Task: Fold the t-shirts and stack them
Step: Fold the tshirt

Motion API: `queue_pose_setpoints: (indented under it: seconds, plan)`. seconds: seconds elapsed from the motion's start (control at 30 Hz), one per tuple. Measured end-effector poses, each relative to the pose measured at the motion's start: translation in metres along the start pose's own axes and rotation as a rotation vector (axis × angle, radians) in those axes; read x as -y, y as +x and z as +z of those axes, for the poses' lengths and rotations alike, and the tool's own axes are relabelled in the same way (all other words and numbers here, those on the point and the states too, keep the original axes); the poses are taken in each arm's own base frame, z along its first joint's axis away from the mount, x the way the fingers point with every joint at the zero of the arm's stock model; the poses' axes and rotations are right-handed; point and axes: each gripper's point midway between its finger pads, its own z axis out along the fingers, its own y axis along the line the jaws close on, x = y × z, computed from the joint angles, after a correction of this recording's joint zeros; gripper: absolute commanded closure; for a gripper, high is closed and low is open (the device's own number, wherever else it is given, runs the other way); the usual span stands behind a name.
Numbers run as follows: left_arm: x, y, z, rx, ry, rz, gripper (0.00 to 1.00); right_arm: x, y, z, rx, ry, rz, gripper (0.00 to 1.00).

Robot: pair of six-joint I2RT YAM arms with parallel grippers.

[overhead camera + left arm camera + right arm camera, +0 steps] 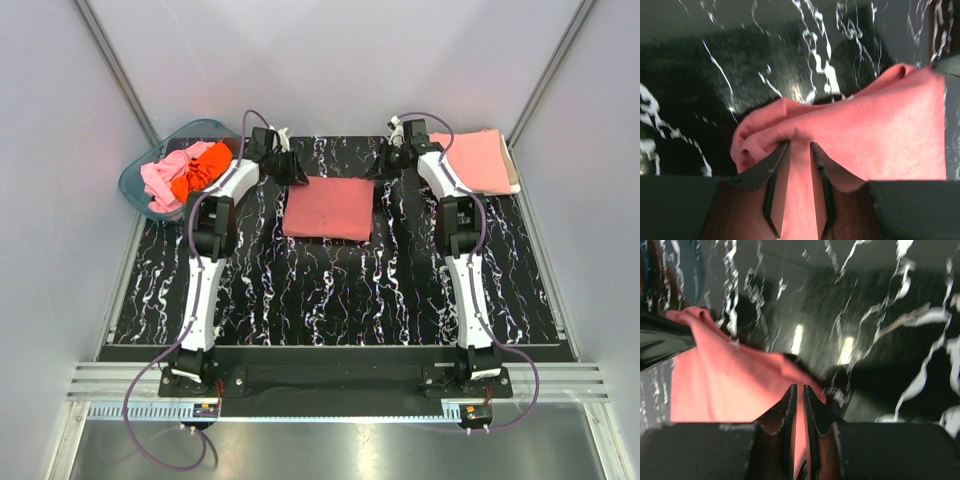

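Note:
A brick-red t-shirt lies folded into a rectangle in the far middle of the black marbled mat. My left gripper is at its far left corner. In the left wrist view this gripper is part open at a bunched fold of the red shirt. My right gripper is at the far right corner. In the right wrist view it is shut on a thin edge of the red shirt. The held edge is lifted slightly off the mat.
A folded salmon-pink t-shirt lies at the far right of the mat. A translucent teal tub at the far left holds a crumpled pink tee and a bright orange tee. Grey walls enclose the mat.

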Motion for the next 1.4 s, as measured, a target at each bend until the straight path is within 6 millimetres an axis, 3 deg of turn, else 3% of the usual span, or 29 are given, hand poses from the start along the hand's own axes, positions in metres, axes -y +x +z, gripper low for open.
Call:
queue_pose_setpoints:
  seconds: [0.13,0.33,0.43,0.5,0.53,0.7,0.8,0.87,1.1,1.17,1.4]
  plan:
    - [-0.006,-0.015,0.0,0.039,-0.005,-0.009,0.69,0.009,-0.007,0.02,0.024,-0.012,-0.007,0.74]
    - [-0.013,-0.022,-0.005,0.056,-0.013,-0.047,0.68,0.008,-0.008,0.018,0.025,-0.011,0.006,0.53]
    - [-0.009,-0.02,-0.011,0.051,-0.005,-0.062,0.65,0.0,-0.003,0.002,0.007,0.003,0.023,0.46]
    - [-0.003,-0.016,-0.022,0.039,-0.008,-0.069,0.64,-0.008,0.0,-0.015,0.004,0.019,0.035,0.37]
    - [0.001,-0.015,-0.03,0.038,-0.009,-0.07,0.64,-0.013,0.001,-0.023,0.004,0.02,0.038,0.37]
    - [0.036,-0.017,-0.086,0.07,0.006,-0.046,0.65,-0.042,0.003,-0.07,0.043,0.012,0.02,0.36]
    - [0.05,-0.006,-0.111,0.073,0.009,-0.036,0.65,-0.05,0.024,-0.088,0.034,0.002,0.029,0.37]
    - [0.053,0.01,-0.119,0.049,0.003,-0.039,0.65,-0.05,0.04,-0.09,0.018,-0.006,0.034,0.37]
    - [0.02,0.089,-0.111,-0.122,-0.087,-0.1,0.62,-0.036,0.129,-0.069,-0.151,-0.01,0.095,0.38]
    - [0.014,0.102,-0.111,-0.156,-0.107,-0.109,0.62,-0.034,0.146,-0.065,-0.179,-0.013,0.1,0.4]
    - [0.006,0.109,-0.108,-0.169,-0.132,-0.103,0.63,-0.042,0.159,-0.061,-0.173,-0.064,0.084,0.53]
